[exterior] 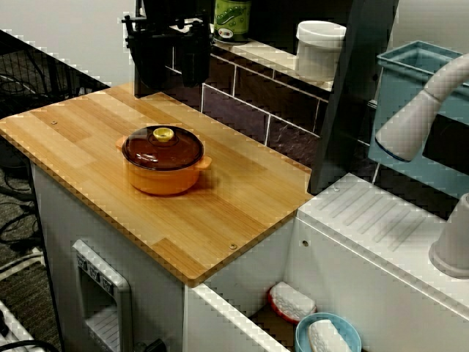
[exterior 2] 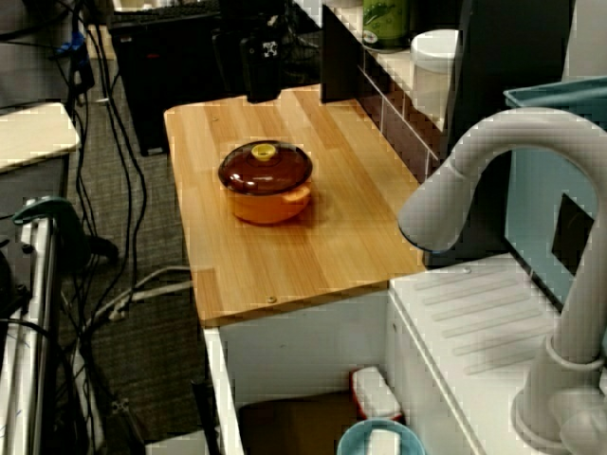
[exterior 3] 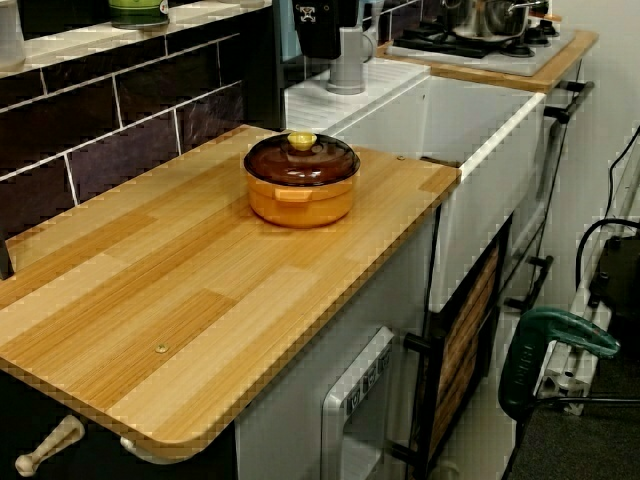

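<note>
View from the front corner:
- Item 1: orange pot [exterior: 161, 180], brown lid [exterior: 146, 150] seated, standing mid-board on the wooden counter [exterior: 73, 139].
- Item 2: gripper [exterior: 170, 70], at 12 o'clock from the pot and well apart. I cannot tell how far its jaws are spread, and I see nothing in them.

View from the sink end:
- Pot [exterior 2: 270, 204] mid-counter.
- Gripper [exterior 2: 261, 71] at 12 o'clock, too dark to read.

View from the counter's far end:
- Pot [exterior 3: 300, 200] upright.
- White sink [exterior 3: 480, 120] at 2 o'clock.
</note>
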You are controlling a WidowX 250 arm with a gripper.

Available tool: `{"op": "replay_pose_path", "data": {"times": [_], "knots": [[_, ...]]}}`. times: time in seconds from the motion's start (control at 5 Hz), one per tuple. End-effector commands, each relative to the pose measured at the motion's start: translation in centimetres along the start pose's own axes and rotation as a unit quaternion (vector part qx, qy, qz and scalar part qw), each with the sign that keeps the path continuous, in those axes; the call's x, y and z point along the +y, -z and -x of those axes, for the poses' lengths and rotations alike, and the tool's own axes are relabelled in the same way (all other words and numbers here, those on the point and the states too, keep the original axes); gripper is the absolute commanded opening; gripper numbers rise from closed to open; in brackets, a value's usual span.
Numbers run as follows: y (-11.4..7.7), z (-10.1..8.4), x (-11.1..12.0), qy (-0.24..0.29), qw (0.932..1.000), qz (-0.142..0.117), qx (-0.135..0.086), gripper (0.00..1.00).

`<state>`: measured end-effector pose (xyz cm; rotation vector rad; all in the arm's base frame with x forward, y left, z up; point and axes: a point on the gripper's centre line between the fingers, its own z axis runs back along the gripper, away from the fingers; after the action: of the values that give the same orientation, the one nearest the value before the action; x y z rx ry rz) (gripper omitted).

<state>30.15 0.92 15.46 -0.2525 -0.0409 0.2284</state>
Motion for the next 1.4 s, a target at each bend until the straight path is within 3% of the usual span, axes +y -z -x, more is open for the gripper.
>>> {"op": "replay_pose_path", "data": {"times": [0.0,0.4,0.6,0.8,1.2], "knots": [[0.0,0.0,0.0,0.000,1.0000,0.000,0.000,1.00],[-0.6,-0.1,0.2,0.013,0.9992,-0.037,-0.009,1.00],[-1.1,0.3,0.1,0.064,0.9964,-0.054,-0.011,1.00],[-0.1,0.6,0.3,0.122,0.9890,-0.076,-0.036,1.00],[1.5,-0.1,1.4,0.153,0.9806,-0.105,-0.064,1.00]]}}
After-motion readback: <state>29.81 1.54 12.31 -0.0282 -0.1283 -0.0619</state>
